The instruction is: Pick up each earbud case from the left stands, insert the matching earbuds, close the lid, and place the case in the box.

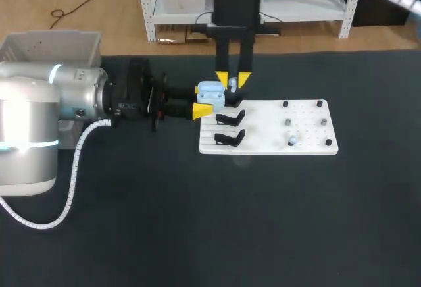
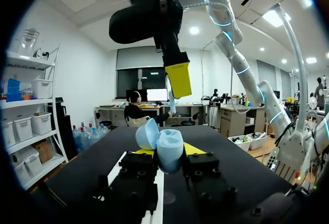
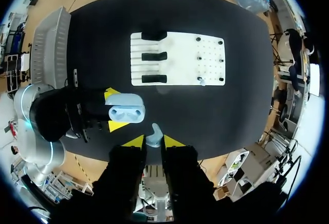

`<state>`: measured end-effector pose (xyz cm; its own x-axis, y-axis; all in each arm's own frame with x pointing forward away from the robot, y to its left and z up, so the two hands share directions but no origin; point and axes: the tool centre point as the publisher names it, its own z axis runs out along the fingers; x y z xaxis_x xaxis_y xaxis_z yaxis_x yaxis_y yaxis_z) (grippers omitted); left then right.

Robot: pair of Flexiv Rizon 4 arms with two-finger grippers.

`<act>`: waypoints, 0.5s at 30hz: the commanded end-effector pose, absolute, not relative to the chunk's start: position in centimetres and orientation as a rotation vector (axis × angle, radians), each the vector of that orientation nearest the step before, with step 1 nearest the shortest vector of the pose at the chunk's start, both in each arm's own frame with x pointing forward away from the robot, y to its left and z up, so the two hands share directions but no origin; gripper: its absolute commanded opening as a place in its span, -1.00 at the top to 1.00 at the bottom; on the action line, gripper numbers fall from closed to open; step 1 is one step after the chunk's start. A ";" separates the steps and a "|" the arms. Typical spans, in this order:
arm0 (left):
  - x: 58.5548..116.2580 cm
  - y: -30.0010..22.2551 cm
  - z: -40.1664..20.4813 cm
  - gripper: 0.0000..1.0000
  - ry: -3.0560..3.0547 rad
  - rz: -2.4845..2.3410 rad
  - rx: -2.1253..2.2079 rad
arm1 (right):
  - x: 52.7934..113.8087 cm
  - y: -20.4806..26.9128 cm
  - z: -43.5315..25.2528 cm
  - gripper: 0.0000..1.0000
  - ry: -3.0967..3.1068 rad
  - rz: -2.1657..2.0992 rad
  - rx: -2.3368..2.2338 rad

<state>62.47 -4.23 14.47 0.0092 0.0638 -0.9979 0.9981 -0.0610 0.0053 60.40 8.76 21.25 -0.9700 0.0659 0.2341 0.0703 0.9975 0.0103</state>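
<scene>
Above the stand end of the white board (image 1: 276,143), both arms meet in mid-air. The left arm (image 1: 72,99) comes in flat from the side, and the left jaws are clamped on the earbud case (image 1: 210,93) from two sides, holding it clear of the surface. The lid (image 2: 147,134) is tipped open. In the right wrist view the two empty sockets of the earbud case (image 3: 126,113) face straight up at the camera.

The right arm (image 1: 237,4) hangs down from the far side. The right jaws are nearly closed, pinching a pale earbud (image 3: 154,135) between the yellow tips.

Here is the relation that matters. The earbud (image 1: 232,84) sits just beside the case and above it, on the side away from the left arm. From the right wrist, the case lies ahead of the right jaws and a little off toward the left arm. The case's long axis runs roughly parallel to the line between the right tips, with the sockets side by side along it. I'd judge the next move is a short slide toward the left arm, then a straight drop into one socket.

The left arm only has to hold steady, so the right arm does the work. Tilt is the risk, because a crooked stem won't seat.

The black stands (image 3: 154,56) look bare. The grey box (image 1: 52,47) waits well apart, behind the left arm.
</scene>
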 end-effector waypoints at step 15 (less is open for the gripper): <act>62.3 -4.2 14.4 1.00 1.221 -1.214 1.302 | 61.2 11.2 21.4 1.00 -2.897 0.118 -0.155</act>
<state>62.47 -4.24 14.47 0.0092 0.0638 -0.9979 0.9981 -0.0610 0.0053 60.76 10.96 21.41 -0.9688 0.1107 0.2218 0.0942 0.9920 -0.0837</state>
